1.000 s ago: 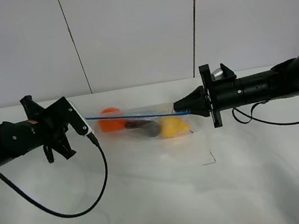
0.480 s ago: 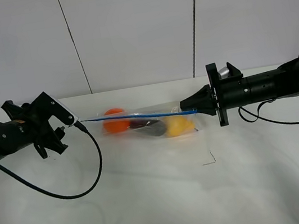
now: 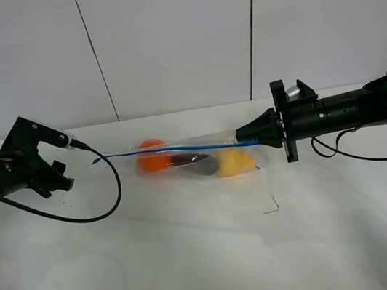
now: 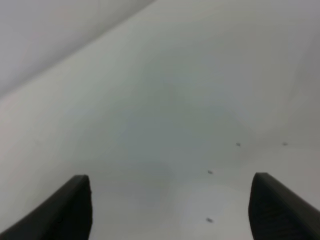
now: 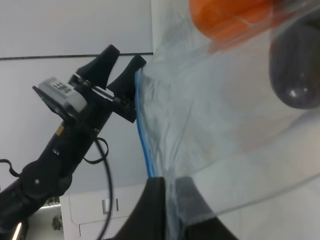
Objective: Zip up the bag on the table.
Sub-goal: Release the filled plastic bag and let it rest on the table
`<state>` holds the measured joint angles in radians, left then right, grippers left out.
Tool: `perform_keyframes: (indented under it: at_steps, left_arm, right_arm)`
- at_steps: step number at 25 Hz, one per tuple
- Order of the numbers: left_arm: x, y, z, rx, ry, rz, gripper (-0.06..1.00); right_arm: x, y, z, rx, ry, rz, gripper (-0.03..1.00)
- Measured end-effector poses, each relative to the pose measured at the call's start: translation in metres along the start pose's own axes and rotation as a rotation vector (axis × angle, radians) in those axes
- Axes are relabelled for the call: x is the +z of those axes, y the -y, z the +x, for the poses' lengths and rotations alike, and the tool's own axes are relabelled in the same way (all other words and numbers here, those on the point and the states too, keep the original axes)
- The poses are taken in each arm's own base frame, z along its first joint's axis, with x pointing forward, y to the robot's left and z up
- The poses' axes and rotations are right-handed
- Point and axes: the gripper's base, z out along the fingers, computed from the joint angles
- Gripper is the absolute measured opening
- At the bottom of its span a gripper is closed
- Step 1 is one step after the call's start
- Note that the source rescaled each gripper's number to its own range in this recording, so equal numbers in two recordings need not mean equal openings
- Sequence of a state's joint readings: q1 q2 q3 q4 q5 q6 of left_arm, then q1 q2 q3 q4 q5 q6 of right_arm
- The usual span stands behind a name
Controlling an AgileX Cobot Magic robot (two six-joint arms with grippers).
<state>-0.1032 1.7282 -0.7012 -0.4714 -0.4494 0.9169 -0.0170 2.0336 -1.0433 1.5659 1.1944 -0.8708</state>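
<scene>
Bag point(image 3: 178, 159) lies mid-desk point(image 3: 212, 260), between the two arms. Its blue strip point(image 3: 172, 149) runs straight along the far edge. Inside, under the strip: orange fruit point(image 3: 150, 158) at the left, dark fruit point(image 3: 198, 165) in the middle, yellow fruit point(image 3: 231, 162) at the right.

High view: right hand point(image 3: 239, 138) is at the strip's right end. The left end sticks out free, near the left hand point(image 5: 124, 55) but apart from it. A black cable point(image 3: 108, 201) loops on the desk from the left arm.

Right wrist view adds the grip: the right hand's fingers point(image 5: 150, 210) are clenched on the bag's edge at the strip, with clear plastic bunched around them. The left hand sits close to the strip's far tip.

Left wrist view shows only two dark fingertips point(image 4: 75, 205) wide apart with blank white between them, so the left hand is released and holds nothing. No bag in that view.

Can't tell whether the strip is sealed.
</scene>
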Motion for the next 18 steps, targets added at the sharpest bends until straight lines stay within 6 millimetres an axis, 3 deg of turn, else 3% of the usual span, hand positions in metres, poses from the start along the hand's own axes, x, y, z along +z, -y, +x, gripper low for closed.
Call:
perform_keyframes:
  at_steps: [7, 13, 18]
  left_arm:
    - [0.012, -0.026, -0.014, -0.269, -0.143, 0.156, 0.86]
    - [0.010, -0.045, -0.054, -0.333, -0.218, 0.344, 0.86]
    - [0.009, -0.052, -0.068, -0.397, -0.353, 0.403, 0.86]
  right_arm:
    - [0.000, 0.000, 0.000, 0.000, 0.000, 0.000, 0.00]
    - [0.000, 0.000, 0.000, 0.000, 0.000, 0.000, 0.00]
    - [0.000, 0.000, 0.000, 0.000, 0.000, 0.000, 0.00]
